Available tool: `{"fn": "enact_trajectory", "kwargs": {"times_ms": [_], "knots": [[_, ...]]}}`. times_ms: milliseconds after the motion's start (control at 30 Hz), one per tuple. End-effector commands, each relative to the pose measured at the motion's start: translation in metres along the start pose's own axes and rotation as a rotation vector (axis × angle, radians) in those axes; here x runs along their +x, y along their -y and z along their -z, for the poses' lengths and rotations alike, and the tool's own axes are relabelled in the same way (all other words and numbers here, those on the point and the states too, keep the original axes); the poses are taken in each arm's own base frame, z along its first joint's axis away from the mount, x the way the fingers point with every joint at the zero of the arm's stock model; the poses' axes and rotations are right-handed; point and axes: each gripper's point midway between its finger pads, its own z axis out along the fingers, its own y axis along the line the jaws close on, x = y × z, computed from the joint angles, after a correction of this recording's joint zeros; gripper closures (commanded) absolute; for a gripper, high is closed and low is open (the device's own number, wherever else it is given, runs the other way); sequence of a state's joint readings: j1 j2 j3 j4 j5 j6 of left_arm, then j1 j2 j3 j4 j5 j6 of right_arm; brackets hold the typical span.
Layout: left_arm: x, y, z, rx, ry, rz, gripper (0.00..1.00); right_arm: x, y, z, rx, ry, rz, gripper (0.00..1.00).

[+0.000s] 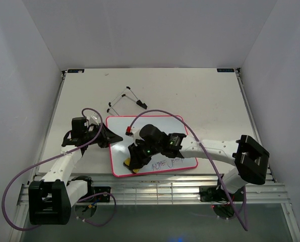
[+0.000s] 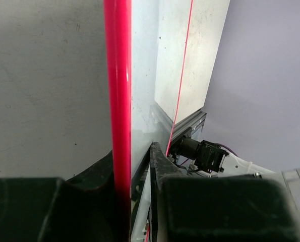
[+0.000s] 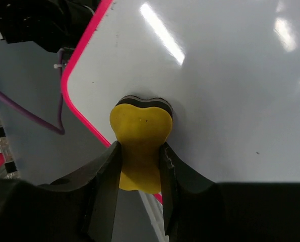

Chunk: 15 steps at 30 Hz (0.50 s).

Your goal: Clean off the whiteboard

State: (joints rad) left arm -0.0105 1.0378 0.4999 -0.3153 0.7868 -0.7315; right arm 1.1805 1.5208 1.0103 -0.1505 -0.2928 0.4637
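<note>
The whiteboard [image 1: 117,126] is held up off the table [image 1: 205,96], just beyond the arm bases, with its long axis running left to right. The right gripper [image 3: 139,157] is clamped hard on a yellow eraser [image 3: 139,132], pinching its sides in. The eraser's dark face is pressed to the board by the near-left corner — in the wrist view the pink rim curves just beside it. The left gripper [image 2: 132,151] is nipped onto the board's left edge with the rim between its fingers, apparently to hold the board in place. The coming stroke turns on the writing [image 1: 166,162], a line of blue scribble along the near edge. It sits directly to the right of the eraser and close by, parallel to the board's long axis. The wipe should therefore probably run rightward along that line, staying just inside the near rim, and the right arm already reaches over the board to do it. Room is tight toward the robot — first the rim, then the table's front edge — but open across the rest of the board, and the part that shows looks blank. A wire stand [image 1: 125,100] lies on the table beyond the far-left corner, well apart from that path.
</note>
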Motion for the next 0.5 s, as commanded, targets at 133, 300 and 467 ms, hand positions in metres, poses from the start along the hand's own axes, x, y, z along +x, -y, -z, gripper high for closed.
{"fn": "enact_trajectory", "kwargs": {"times_ms": [133, 300, 467], "knots": [[-0.034, -0.011, 0.011, -0.164, 0.183, -0.107, 1.00, 0.058, 0.044, -0.011, 0.090, -0.177, -0.059, 0.71], [-0.047, -0.019, 0.034, -0.303, 0.300, -0.079, 1.00, 0.098, 0.121, 0.047, 0.231, -0.124, -0.266, 0.71], [-0.053, -0.020, 0.046, -0.360, 0.331, -0.070, 1.00, 0.139, 0.151, 0.082, 0.270, -0.140, -0.409, 0.69]]}}
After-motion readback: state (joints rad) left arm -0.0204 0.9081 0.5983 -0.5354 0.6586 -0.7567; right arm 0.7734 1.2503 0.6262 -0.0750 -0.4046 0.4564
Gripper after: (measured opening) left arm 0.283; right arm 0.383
